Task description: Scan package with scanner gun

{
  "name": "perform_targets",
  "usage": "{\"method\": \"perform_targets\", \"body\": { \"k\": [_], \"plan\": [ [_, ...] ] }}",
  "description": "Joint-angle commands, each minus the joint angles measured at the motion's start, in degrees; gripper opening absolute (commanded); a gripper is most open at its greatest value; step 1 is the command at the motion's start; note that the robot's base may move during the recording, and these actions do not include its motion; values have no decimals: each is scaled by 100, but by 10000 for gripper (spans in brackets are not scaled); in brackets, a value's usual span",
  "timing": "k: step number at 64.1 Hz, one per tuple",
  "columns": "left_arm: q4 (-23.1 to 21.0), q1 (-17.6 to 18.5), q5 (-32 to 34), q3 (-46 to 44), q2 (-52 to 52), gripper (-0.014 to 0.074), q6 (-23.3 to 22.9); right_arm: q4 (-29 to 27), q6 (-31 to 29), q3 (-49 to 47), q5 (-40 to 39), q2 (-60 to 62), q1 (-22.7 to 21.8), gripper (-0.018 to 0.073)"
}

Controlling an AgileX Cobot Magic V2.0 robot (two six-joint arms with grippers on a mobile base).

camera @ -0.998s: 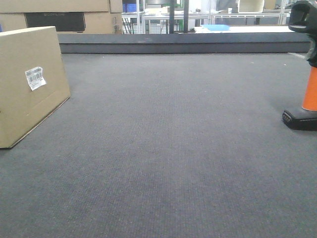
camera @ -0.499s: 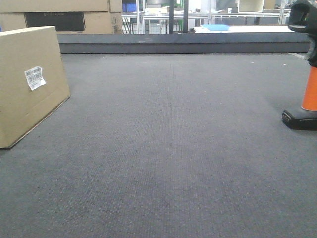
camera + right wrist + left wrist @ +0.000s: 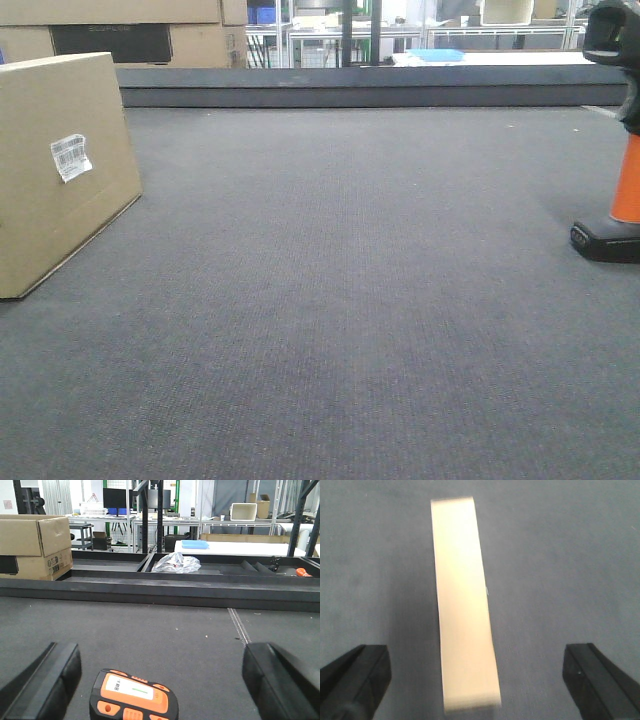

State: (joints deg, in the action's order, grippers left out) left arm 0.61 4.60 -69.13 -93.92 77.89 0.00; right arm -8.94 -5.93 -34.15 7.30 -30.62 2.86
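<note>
The package (image 3: 60, 200) stands far left on the mat (image 3: 350, 300), the scanner gun (image 3: 627, 185) far right.

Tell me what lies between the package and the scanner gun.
Nothing. In the front-facing view, only bare grey mat runs between the package at the left and the scanner gun at the right.

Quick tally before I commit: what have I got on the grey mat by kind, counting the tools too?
Cardboard package: 1
Scanner gun: 1
Tools, both open: 2 (left tool over the package, right tool at the scanner gun)
Total: 4
</note>
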Motion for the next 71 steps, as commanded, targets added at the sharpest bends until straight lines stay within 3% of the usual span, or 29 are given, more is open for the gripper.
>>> {"method": "perform_targets", "body": {
  "k": [1, 38, 63, 71],
  "plan": [
    [22, 33, -83, -521, 590, 601, -35, 48, -2, -41, -95, -17, 23, 561],
    [45, -105, -83, -826, 2535, 601, 0, 48, -2, -41, -95, -17, 23, 561],
    [45, -105, -83, -790, 2918, 600, 41, 48, -2, -41, -95, -17, 23, 561],
    [45, -105, -83, -790, 2918, 539, 41, 48, -2, -41, -95, -17, 23, 561]
  ]
}}
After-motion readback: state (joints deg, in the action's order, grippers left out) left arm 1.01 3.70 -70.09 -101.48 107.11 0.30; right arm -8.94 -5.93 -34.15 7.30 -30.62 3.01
